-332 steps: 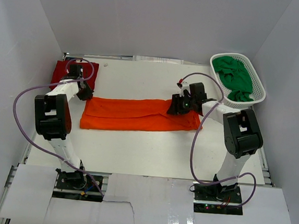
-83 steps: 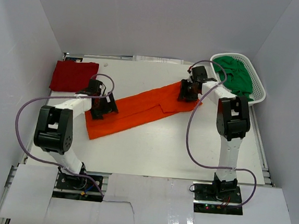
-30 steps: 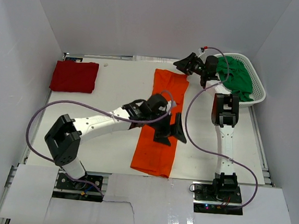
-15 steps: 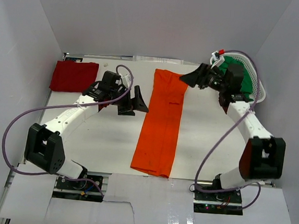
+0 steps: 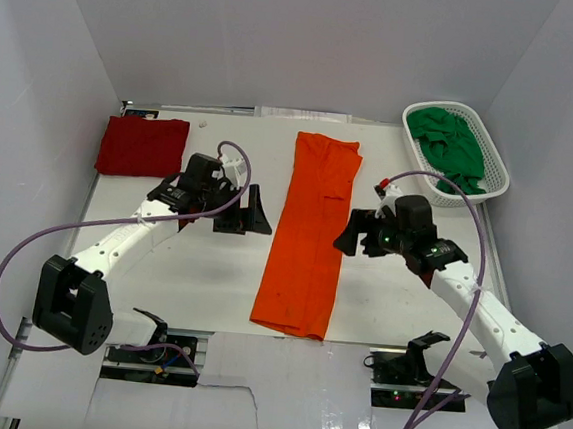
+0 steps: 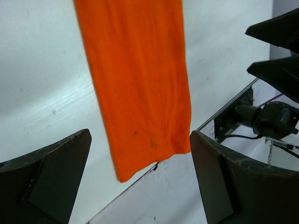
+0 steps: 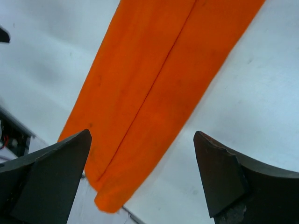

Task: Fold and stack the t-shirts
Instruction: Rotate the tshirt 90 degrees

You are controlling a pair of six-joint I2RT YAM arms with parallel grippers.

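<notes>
Orange shirt (image 5: 307, 238) is now turned to run front to back, laid as a long strip between both sets of jaws and gripped by neither. Right gripper (image 5: 350, 232) has been brought back from the strip's far end; jaws apart. Left gripper (image 5: 259, 212) has moved well away and up; jaws apart.

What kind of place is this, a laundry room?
More likely a robotics test booth: plain white walls box in a white table, a left arm and a right arm are mounted at its near edge, and an orange t-shirt lies laid out between them.
</notes>
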